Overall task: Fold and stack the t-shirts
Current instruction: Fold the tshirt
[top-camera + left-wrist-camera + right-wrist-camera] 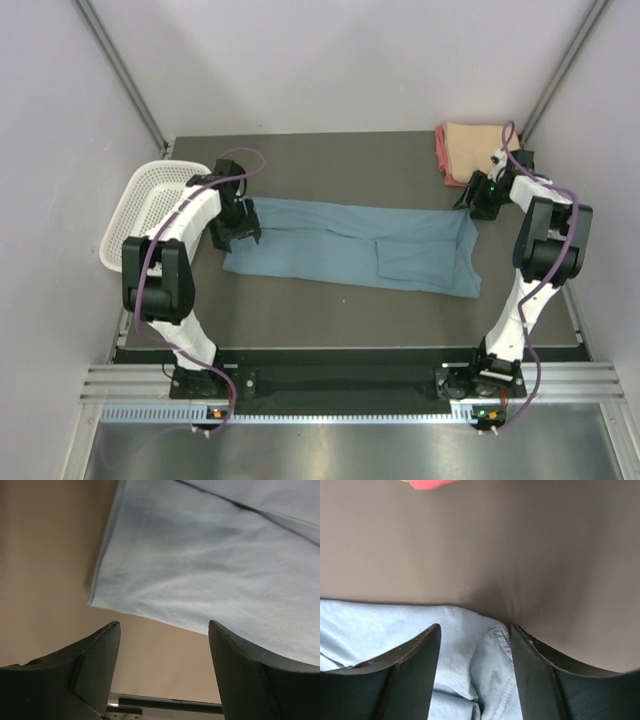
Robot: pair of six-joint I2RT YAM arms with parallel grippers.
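While a peach shirt point(478, 145) sits folded on a pink shirt point(443, 160) at 1 o'clock, the blue shirt point(350, 245) lies across the worktop point(330, 320), only folded lengthwise. Left jaws hang released at its 9 o'clock end; right jaws straddle its 3 o'clock corner, unclenched.

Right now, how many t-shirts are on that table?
3: a blue one spread flat in the middle, a folded peach one in the far right corner, and a pink-red one under it. More could hide beneath.
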